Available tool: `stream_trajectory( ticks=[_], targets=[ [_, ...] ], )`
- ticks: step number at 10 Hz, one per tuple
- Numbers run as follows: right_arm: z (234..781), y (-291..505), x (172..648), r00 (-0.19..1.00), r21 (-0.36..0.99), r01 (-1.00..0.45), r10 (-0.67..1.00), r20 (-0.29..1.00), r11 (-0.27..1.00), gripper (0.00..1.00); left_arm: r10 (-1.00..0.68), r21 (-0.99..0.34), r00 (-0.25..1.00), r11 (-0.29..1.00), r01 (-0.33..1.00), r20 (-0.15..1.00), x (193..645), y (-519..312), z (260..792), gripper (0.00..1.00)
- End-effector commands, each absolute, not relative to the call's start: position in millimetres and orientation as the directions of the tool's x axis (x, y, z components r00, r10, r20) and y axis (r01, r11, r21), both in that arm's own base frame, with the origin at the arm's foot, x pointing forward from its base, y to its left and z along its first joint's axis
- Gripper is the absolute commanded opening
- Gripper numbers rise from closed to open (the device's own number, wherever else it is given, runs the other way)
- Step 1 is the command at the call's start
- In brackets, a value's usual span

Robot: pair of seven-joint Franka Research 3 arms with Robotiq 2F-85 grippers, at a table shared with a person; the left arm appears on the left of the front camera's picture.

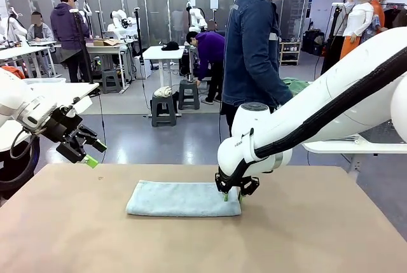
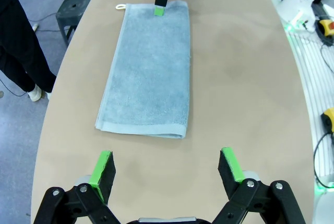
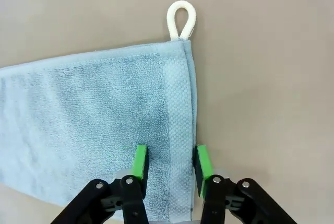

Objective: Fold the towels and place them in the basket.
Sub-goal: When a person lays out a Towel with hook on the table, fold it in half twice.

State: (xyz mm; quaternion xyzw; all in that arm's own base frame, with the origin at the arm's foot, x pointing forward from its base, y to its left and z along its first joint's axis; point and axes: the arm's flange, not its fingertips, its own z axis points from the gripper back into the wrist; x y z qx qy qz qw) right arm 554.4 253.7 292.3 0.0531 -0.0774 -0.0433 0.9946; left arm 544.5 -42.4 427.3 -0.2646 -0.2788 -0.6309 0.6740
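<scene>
A pale blue-grey towel (image 1: 178,198) (image 2: 151,72) (image 3: 94,109) lies folded in a long strip across the middle of the table. Its white corner loop (image 3: 181,20) (image 2: 121,7) sticks out at the far right corner. My right gripper (image 1: 232,195) (image 2: 159,4) (image 3: 171,162) is pressed down at the towel's right end. Its jaws stand narrowed astride the hem, which still lies flat between the pads. My left gripper (image 1: 95,153) (image 2: 167,169) hangs wide open and empty above the table's left side, well short of the towel's left end. The basket is out of view.
A person in a denim jacket (image 1: 254,44) stands at the far edge, with a green cloth (image 1: 297,85) bundled beside them. The tan table (image 1: 318,235) has bare room all around the towel. A stool (image 2: 78,10) stands off the table's far edge.
</scene>
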Motion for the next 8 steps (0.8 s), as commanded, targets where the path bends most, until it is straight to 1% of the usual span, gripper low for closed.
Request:
stream_trajectory(
  ticks=[1,5,6,7,8],
  targets=[
    [289.6,263.2,561.3,0.98,0.064,0.11,-0.119,0.158,0.992,0.44,-0.705,0.0,0.052,0.074,0.997,0.707,543.1,-42.6,429.1,1.0],
    [285.1,263.0,561.8,0.983,0.053,0.103,-0.109,0.146,0.993,0.3,-0.705,0.0,0.052,0.074,0.997,0.707,543.1,-42.6,429.1,1.0],
    [283.9,263.0,562.1,0.984,0.05,0.099,-0.105,0.144,0.994,0.2,-0.705,0.0,0.052,0.074,0.997,0.707,543.1,-42.6,429.1,1.0],
    [283.6,262.8,561.9,0.984,0.048,0.098,-0.104,0.143,0.994,0.13,-0.705,0.0,0.052,0.074,0.997,0.707,543.1,-42.6,429.1,1.0],
    [283.6,262.3,561.7,0.985,0.05,0.097,-0.104,0.141,0.994,0.02,-0.705,0.0,0.052,0.074,0.997,0.707,543.1,-42.6,429.1,1.0]
  ],
)
